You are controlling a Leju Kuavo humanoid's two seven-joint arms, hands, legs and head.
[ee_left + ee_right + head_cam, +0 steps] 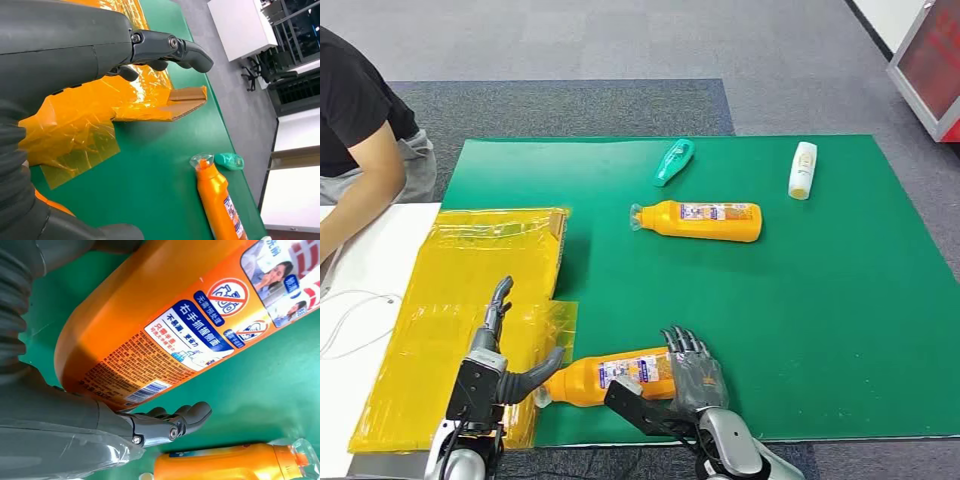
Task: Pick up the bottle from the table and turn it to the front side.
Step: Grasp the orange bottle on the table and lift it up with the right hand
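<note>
- Head view: a green worktop (810,300) stands on grey carpet, with yellow film sheets (471,290) over its left part and a person's arm (361,190) at the far left. The near orange bottle (610,378) lies on its side at the front edge, neck to the left. The right hand (693,372) wraps its base end; the left hand (505,350) is spread, holding nothing, thumb by the bottle's neck. A second orange bottle (701,221), a teal bottle (673,162) and a white bottle (802,169) lie farther back.
- Left wrist view: the left hand's fingers (177,50) hover apart above the film, clear of the second bottle.
- Right wrist view: the near bottle's back label (188,335) faces the camera, the right hand's fingers (170,422) curled under the bottle.
</note>
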